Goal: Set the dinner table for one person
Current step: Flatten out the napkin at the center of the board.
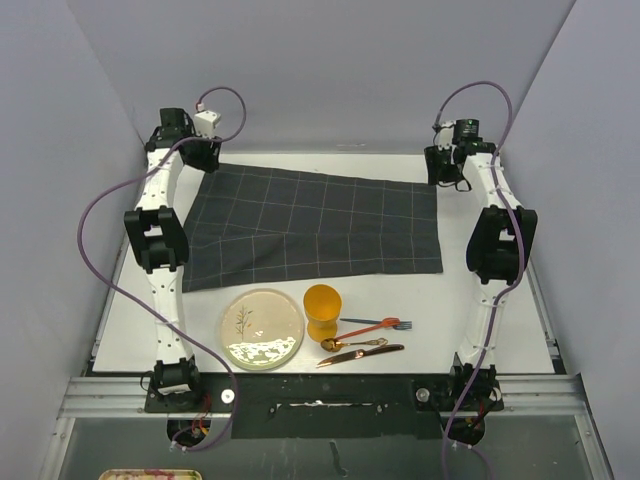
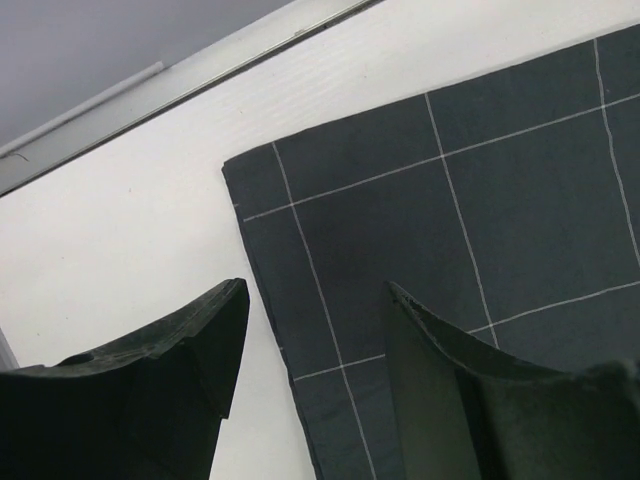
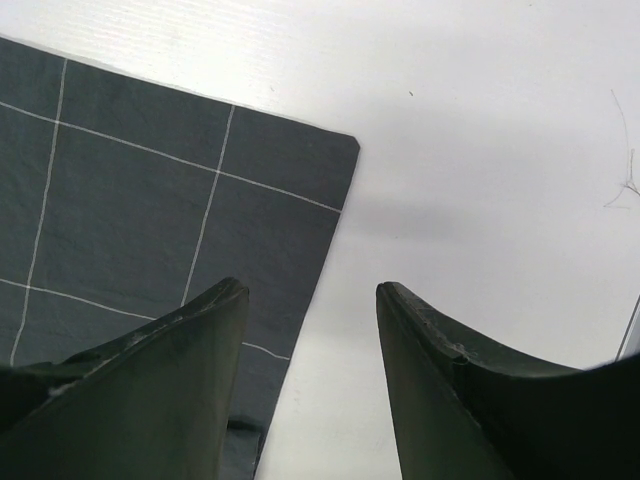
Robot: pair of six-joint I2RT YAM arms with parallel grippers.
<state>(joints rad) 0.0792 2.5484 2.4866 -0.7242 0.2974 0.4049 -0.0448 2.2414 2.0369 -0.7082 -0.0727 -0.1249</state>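
Note:
A dark grey cloth with a thin light grid [image 1: 310, 230] lies spread on the far half of the white dinner table [image 1: 125, 335]. My left gripper [image 1: 205, 155] hangs over the cloth's far left corner. In the left wrist view it [image 2: 318, 290] is open, its fingers straddling the cloth's [image 2: 480, 200] left edge with nothing between them. My right gripper [image 1: 443, 170] hovers at the far right corner. The right wrist view shows it [image 3: 312, 288] open astride the cloth's [image 3: 150, 220] right edge, one finger over fabric, the other over bare table [image 3: 480, 150].
Near the front edge sit a cream plate [image 1: 262, 328], an orange cup [image 1: 322, 311], a red and blue fork [image 1: 375, 325], a copper spoon [image 1: 352, 344] and a knife [image 1: 360, 354]. A metal rail [image 1: 330, 385] runs along the near edge. Grey walls enclose three sides.

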